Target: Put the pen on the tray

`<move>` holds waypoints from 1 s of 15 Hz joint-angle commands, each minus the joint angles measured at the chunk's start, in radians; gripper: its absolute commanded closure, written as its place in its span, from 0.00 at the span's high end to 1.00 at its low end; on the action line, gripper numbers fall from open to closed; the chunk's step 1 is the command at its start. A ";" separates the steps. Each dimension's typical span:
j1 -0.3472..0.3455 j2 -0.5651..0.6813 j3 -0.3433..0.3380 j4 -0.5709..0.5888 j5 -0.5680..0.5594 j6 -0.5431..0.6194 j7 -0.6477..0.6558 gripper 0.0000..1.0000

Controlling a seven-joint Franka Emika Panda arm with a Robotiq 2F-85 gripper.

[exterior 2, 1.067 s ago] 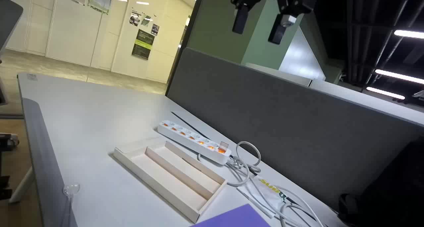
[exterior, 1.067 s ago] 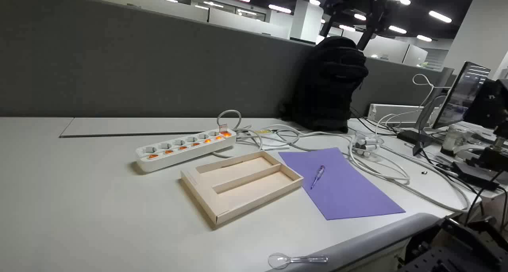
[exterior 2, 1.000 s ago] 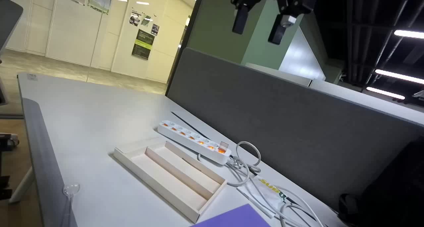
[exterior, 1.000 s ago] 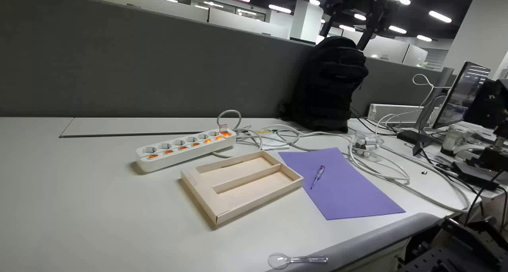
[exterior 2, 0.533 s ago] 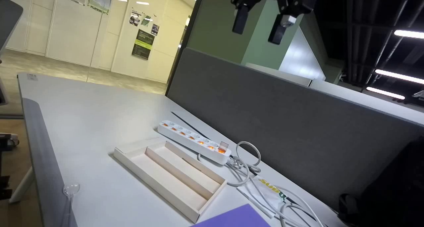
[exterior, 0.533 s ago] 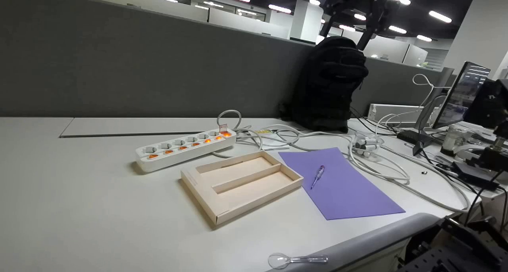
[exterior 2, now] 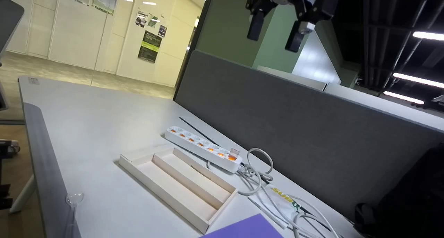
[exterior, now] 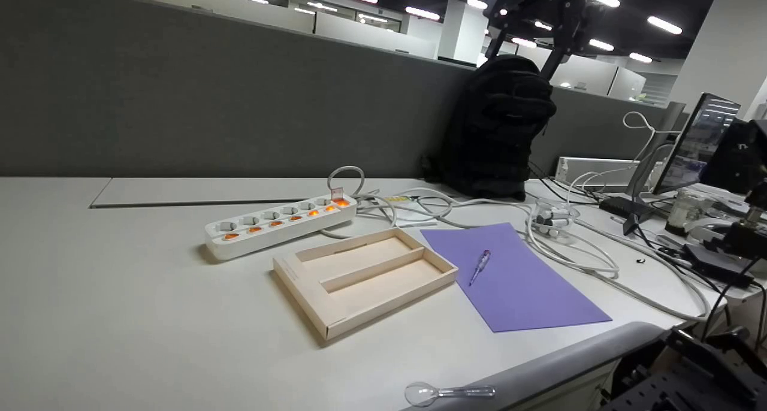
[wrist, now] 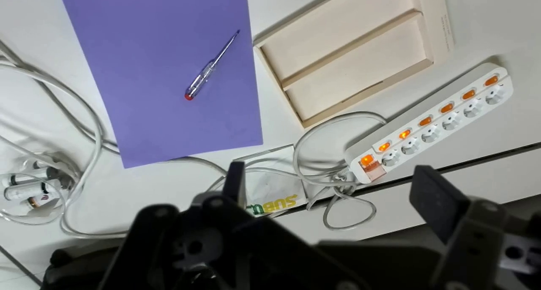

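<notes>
With your gripper (exterior 2: 273, 43) spread, holding nothing, come over the pen (wrist: 206, 72) on the purple sheet (wrist: 158, 66), 9 o'clock of the tray (wrist: 353, 50) in wrist view, and pinch it across its 1-to-7 o'clock line.

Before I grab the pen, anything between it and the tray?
Nothing visible stands between the pen and the tray, just purple sheet and white table. Lifting over the tray's raised rim is likely the only hurdle.
</notes>
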 commanded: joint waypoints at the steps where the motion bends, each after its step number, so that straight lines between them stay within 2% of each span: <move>1: -0.048 0.051 -0.002 -0.007 -0.012 0.060 0.037 1.00; 6: -0.115 0.162 -0.018 -0.016 -0.022 0.183 0.060 1.00; 11: -0.127 0.282 -0.031 -0.015 -0.009 0.275 0.064 1.00; 15: -0.121 0.382 -0.044 0.000 0.023 0.298 0.095 1.00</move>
